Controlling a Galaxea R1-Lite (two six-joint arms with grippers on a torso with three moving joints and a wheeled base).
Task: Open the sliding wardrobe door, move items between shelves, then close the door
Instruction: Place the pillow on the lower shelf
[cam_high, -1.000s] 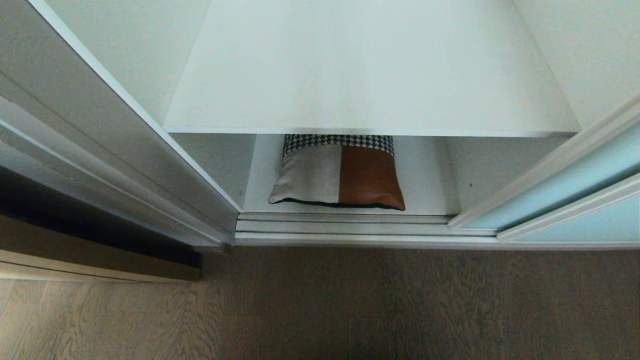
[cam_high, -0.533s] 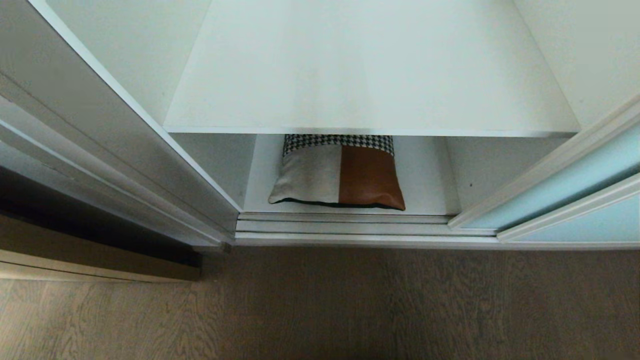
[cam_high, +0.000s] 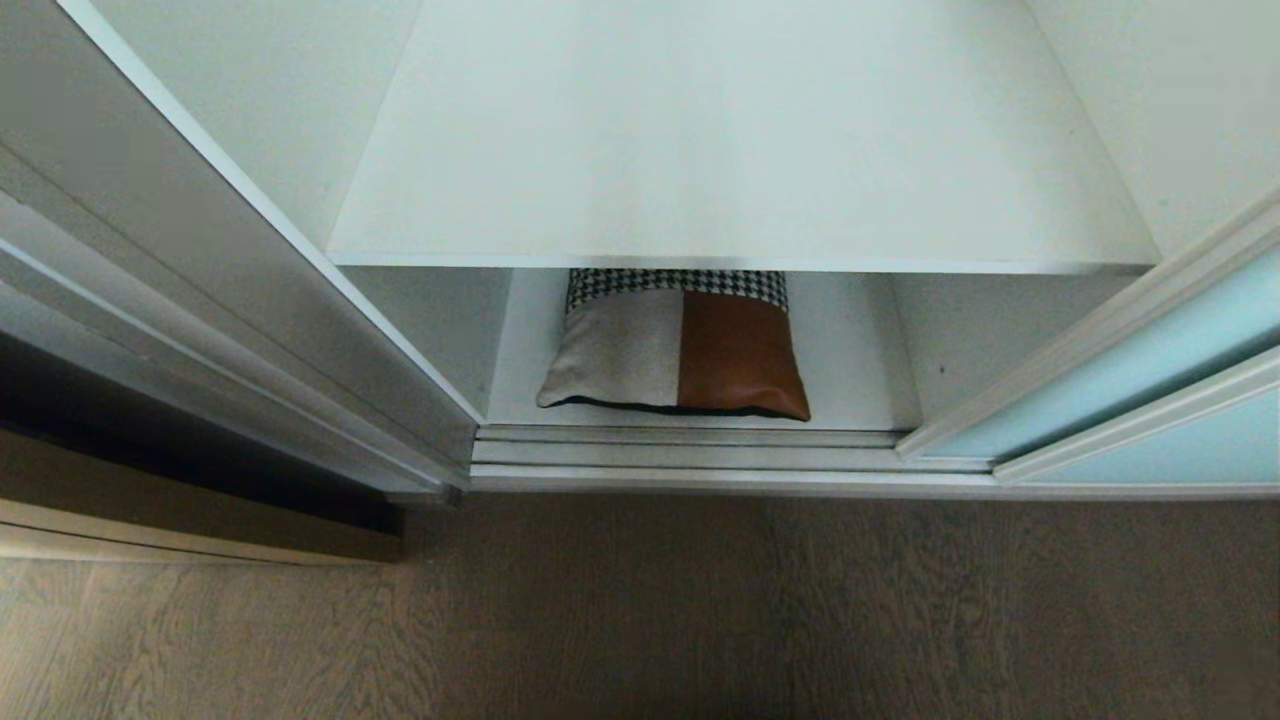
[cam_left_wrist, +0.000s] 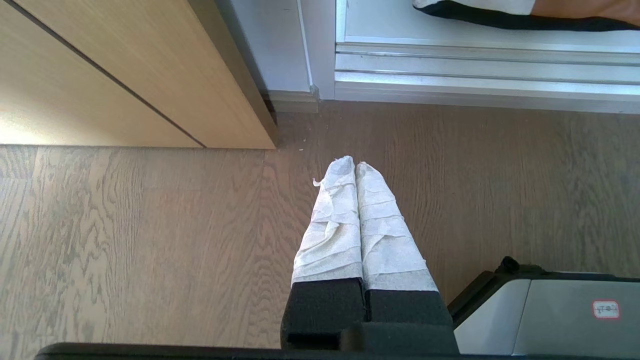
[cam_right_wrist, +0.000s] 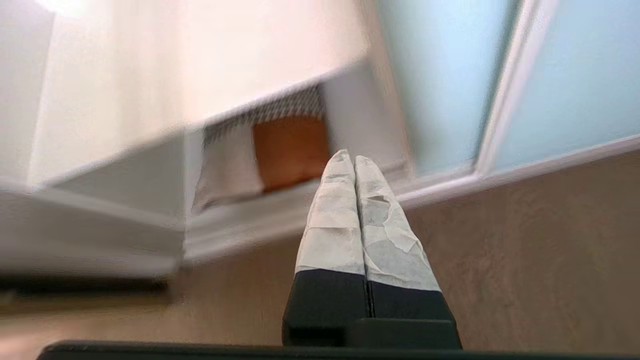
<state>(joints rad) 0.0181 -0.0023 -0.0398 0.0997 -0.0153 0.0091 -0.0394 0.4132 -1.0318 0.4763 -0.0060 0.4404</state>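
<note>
Taped fingers pressed together and holding nothing, the right gripper (cam_right_wrist: 354, 159) points toward the open wardrobe – its tips before the patchwork cushion (cam_high: 675, 345) lying on the bottom shelf (cam_high: 860, 400), the sliding wardrobe door (cam_high: 1120, 385) pushed right – while the left gripper (cam_left_wrist: 354, 165), likewise closed, hangs over the wood floor (cam_left_wrist: 150, 240).

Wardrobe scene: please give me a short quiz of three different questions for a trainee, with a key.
1. True or false: the patchwork cushion lies on the upper shelf.
2. Where does the sliding wardrobe door stand? A) pushed to the right, opening clear B) covering the cushion
3. Fill in: the right gripper and the left gripper are both ____ and hold nothing.

Key: 1 false, it lies on the bottom board under that shelf; 2 A; 3 shut.
</note>
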